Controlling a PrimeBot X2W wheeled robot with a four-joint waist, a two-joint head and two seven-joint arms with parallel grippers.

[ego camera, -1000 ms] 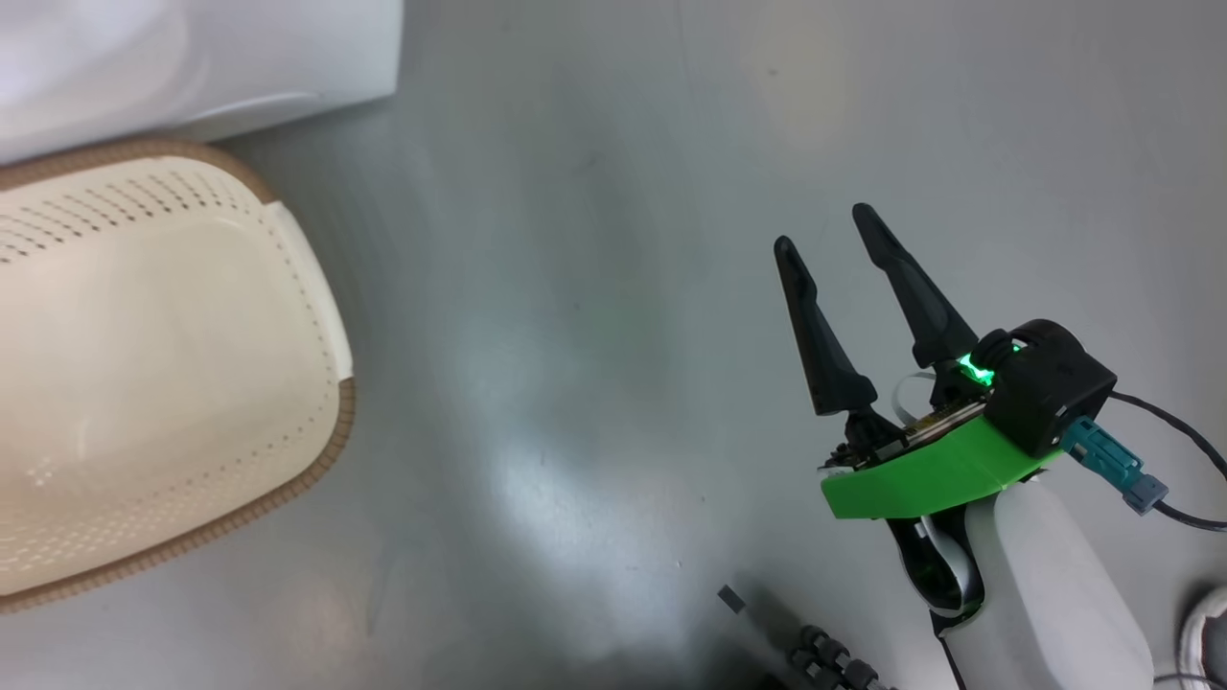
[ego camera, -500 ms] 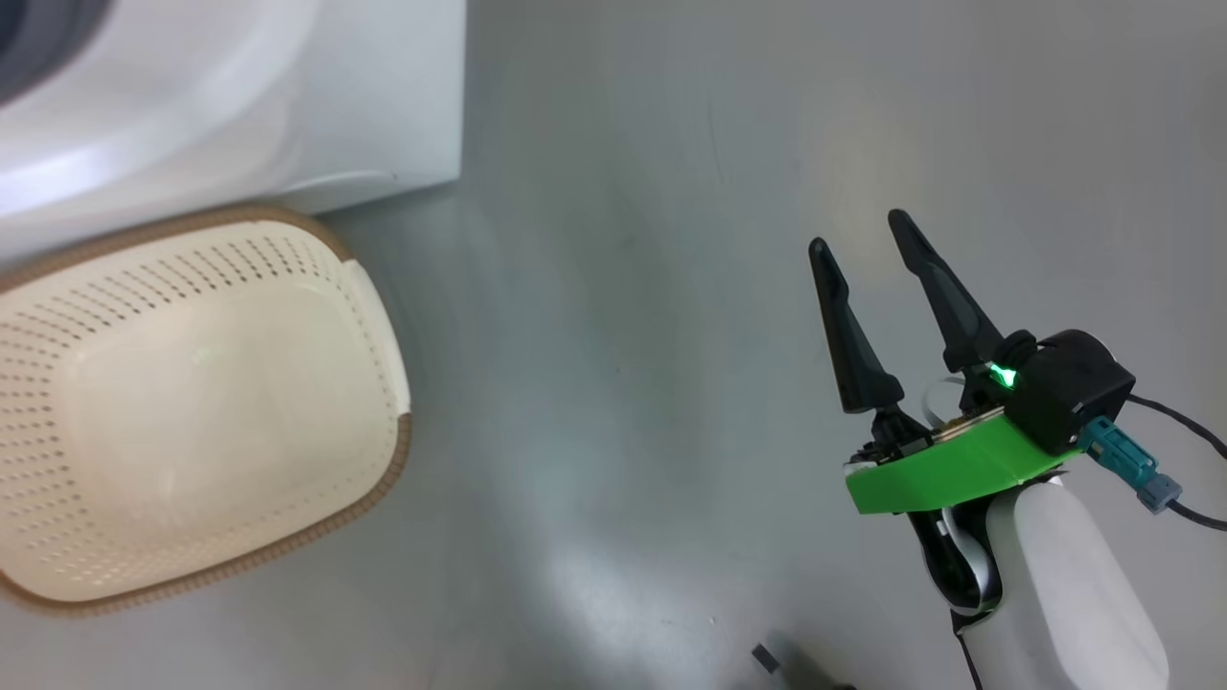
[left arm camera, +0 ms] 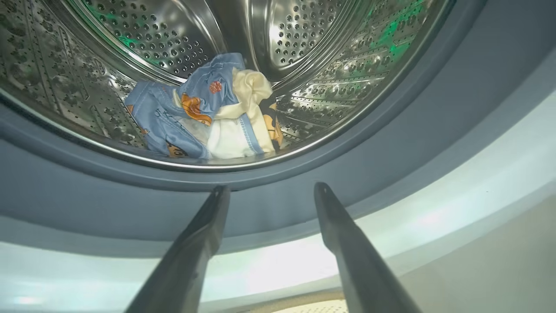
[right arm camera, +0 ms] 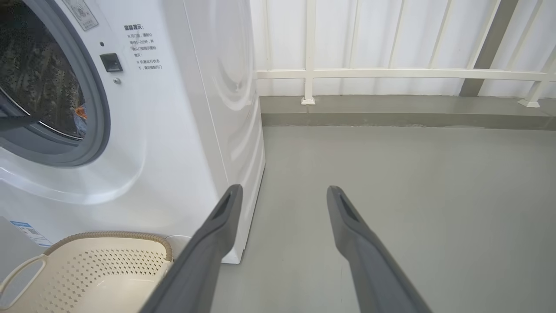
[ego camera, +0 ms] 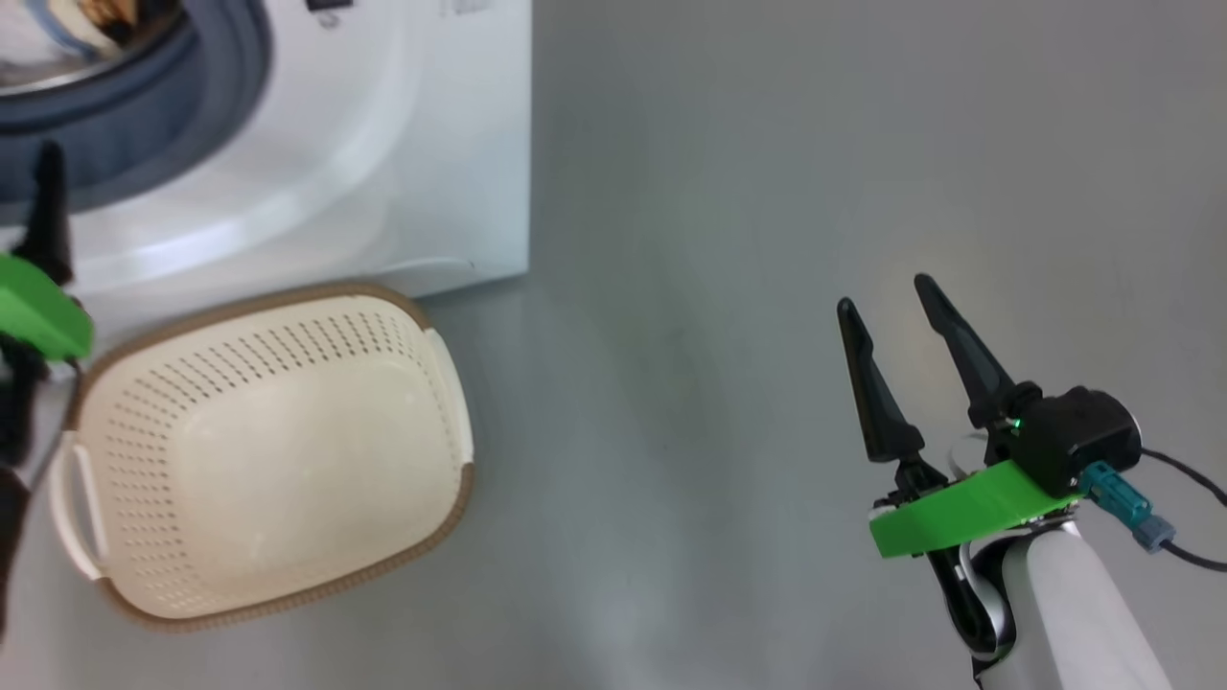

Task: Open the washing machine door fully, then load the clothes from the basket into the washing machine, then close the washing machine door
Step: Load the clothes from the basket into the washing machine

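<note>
Clothes [left arm camera: 204, 113] lie bunched at btm of drum [left arm camera: 304, 39] inside washing machine [ego camera: 403, 144]. Basket [ego camera: 288, 297] on floor [ego camera: 719, 240] just in front of it. Left gripper [left arm camera: 271, 188] spread wide, facing grey gasket [left arm camera: 391, 130]; right gripper [ego camera: 884, 293] wide too, over floor, w/ white railing [right arm camera: 391, 74] beyond.

Soft light (glare on washing machine [ego camera: 326, 163])
</note>
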